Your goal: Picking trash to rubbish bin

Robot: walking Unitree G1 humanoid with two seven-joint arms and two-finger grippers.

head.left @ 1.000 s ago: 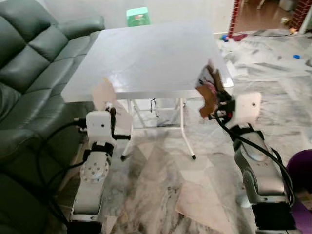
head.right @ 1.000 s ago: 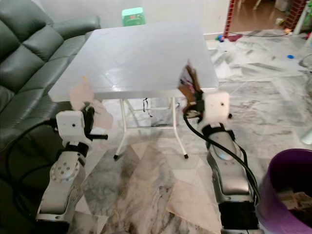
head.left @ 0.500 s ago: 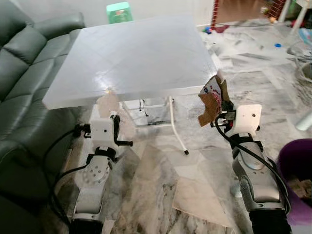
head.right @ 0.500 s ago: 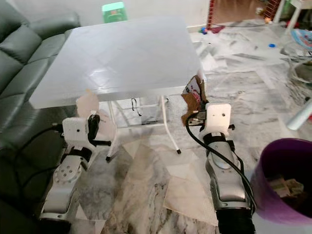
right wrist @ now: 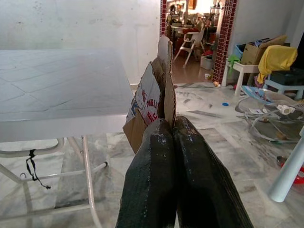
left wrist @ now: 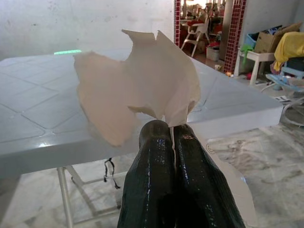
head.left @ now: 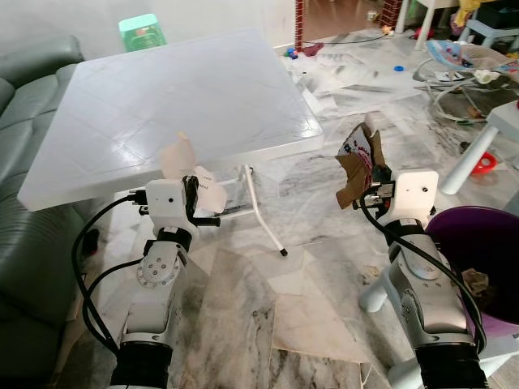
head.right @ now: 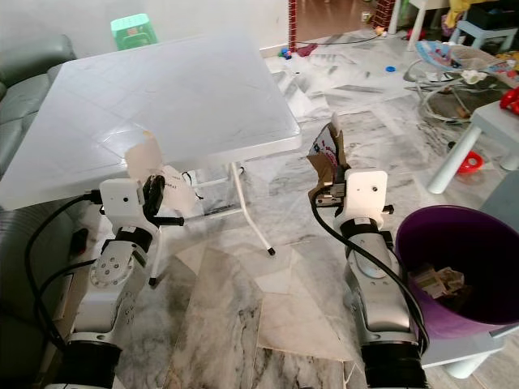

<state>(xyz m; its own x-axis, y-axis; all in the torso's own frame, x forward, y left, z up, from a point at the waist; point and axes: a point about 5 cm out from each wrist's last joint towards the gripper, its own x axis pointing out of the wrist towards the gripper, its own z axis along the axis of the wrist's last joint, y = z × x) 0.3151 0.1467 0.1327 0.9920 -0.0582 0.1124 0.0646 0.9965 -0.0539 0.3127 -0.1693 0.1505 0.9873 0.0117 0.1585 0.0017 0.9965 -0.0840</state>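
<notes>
Left eye view, general: two silver arms raised over a marble-patterned floor (head.left: pixel 308 267), in front of a white plastic folding table (head.left: pixel 162 105).
Left gripper (left wrist: pixel 172 135): long glossy black fingers clenched on a torn piece of printed paper; held just in front of the table's near edge.
Torn piece: thin, pale cream paper, ragged at the top, folded into lobes, standing upright from the fingertips.
Right gripper (right wrist: pixel 172 124): black fingers pressed together, grasping a cardboard scrap (right wrist: pixel 154 97); held to the right of the table's near right corner.
Cardboard scrap: brown corrugated card, torn and folded, one face white with red and blue print; stands upright above the fingers.
Rubbish bin (head.right: pixel 454 271): round purple plastic tub on a low stool at the near right, just right of the right arm; crumpled paper lies inside.
Table: smooth top moulded with a faint diamond grid, thin white metal legs.
Sofa (head.left: pixel 32 81): dark green, padded leather, at the far left.
Far right: white child-size furniture and scattered toys.
</notes>
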